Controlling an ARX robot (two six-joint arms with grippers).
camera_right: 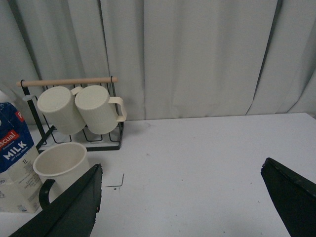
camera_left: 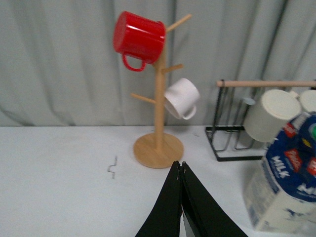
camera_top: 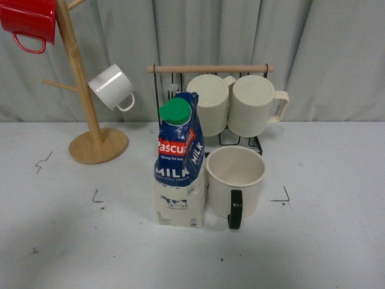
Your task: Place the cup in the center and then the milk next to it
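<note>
The cup, wide and cream with a black handle facing me, stands upright in the middle of the table. The milk, a blue and white carton with a green cap, stands upright close against the cup's left side. The right wrist view shows the cup and the milk side by side. The left wrist view shows the milk. Neither gripper appears in the front view. My left gripper is shut and empty, left of the carton. My right gripper is wide open and empty, right of the cup.
A wooden mug tree at the back left holds a red mug and a small white mug. A black wire rack behind the cup holds two ribbed cream mugs. Grey curtains hang behind. Small black corner marks lie on the table.
</note>
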